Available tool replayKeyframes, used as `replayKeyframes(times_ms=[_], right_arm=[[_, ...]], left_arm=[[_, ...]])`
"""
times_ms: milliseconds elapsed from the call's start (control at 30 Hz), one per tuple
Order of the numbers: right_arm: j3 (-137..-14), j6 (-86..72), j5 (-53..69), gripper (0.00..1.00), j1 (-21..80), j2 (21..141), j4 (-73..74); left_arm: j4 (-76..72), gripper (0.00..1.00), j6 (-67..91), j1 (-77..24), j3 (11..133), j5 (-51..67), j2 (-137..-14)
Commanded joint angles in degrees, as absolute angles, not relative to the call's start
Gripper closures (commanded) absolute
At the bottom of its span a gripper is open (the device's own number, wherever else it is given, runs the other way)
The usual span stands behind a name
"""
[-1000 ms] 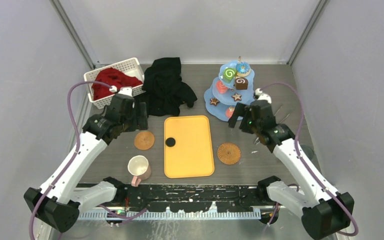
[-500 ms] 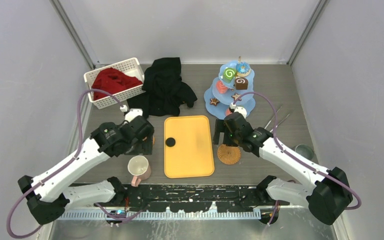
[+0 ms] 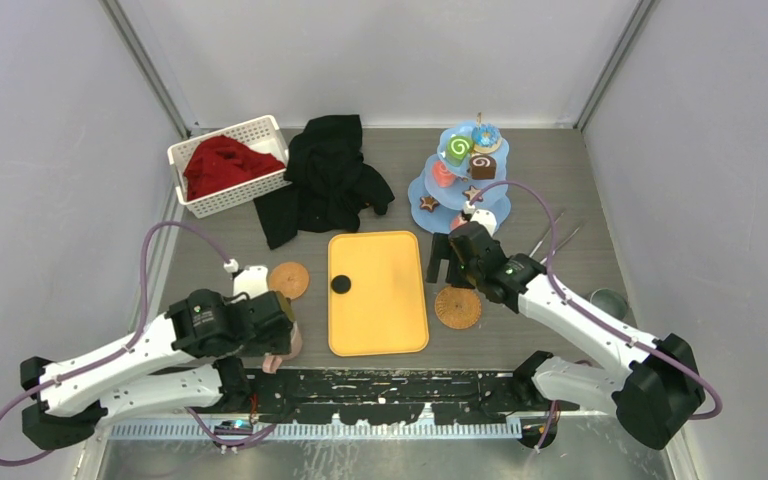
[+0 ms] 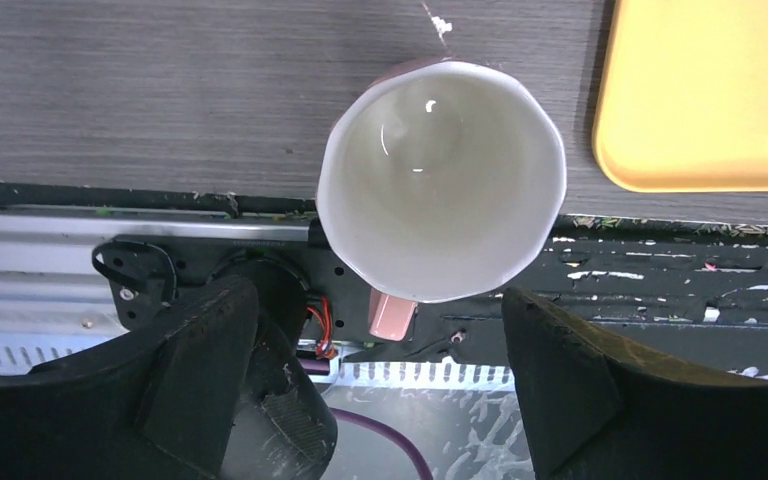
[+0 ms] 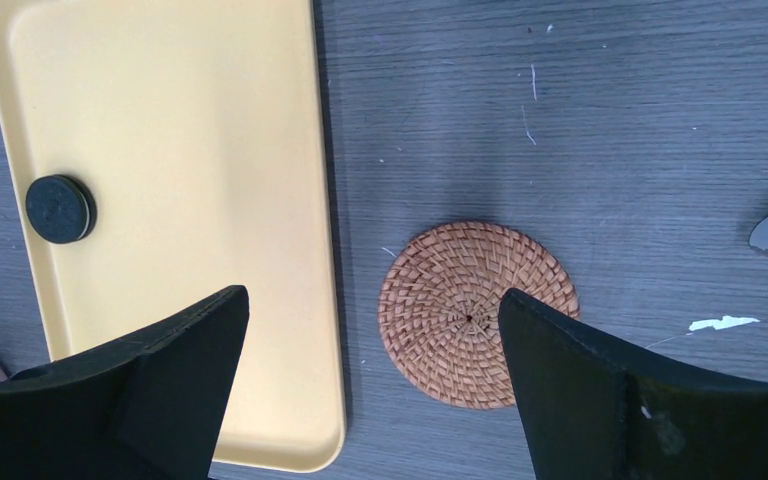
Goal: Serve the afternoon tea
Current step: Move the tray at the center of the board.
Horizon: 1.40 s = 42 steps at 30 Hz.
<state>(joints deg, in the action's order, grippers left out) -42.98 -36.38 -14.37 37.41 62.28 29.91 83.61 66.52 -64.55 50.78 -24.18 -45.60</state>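
You are at the mug-fetching step. Your left pincer hangs spread over the cream mug, which stands upright just left of the yellow tray, and neither finger touches it. Next, I judge, you lower and close across the rim squarely so it does not tip. Your right pincer, also spread, hovers over the woven coaster just right of the tray. A second ago both arms worked beside the tray's far end.
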Motion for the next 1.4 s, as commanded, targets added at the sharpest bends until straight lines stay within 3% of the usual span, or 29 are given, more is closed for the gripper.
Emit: replayKeyframes(times_ms=[0,200,433,500,667,1133,1367], right_arm=[[-43.2,-35.1,-12.2,0.02,37.6,63.4,25.9],[-42.2,-33.3,-8.3,0.14,40.2,71.0,23.1],[-42.7,-32.1,-8.8,0.44,44.4,76.1,19.8],[-42.9,-31.5,-9.9,0.49,47.1,75.9,20.4],[-42.5,-28.4,-10.9,0.46,56.3,71.1,22.0],[-43.2,-24.8,14.3,0.42,71.5,75.4,21.0],[-40.7,-29.3,6.8,0.51,71.7,77.7,16.6]], left_arm=[[81.6,0.1,71.6,-65.7,49.2,-23.6,-44.8],[80.2,0.11,71.5,-65.8,46.2,-21.8,-42.7],[79.4,0.1,72.5,-65.8,46.0,-22.8,-41.7],[79.3,0.09,72.7,-65.9,46.0,-23.2,-41.3],[79.4,0.09,73.2,-65.8,45.9,-24.8,-38.8],[77.9,0.04,76.0,-65.9,44.1,-24.2,-36.4],[74.2,0.03,76.3,-65.8,43.1,-23.3,-36.2]])
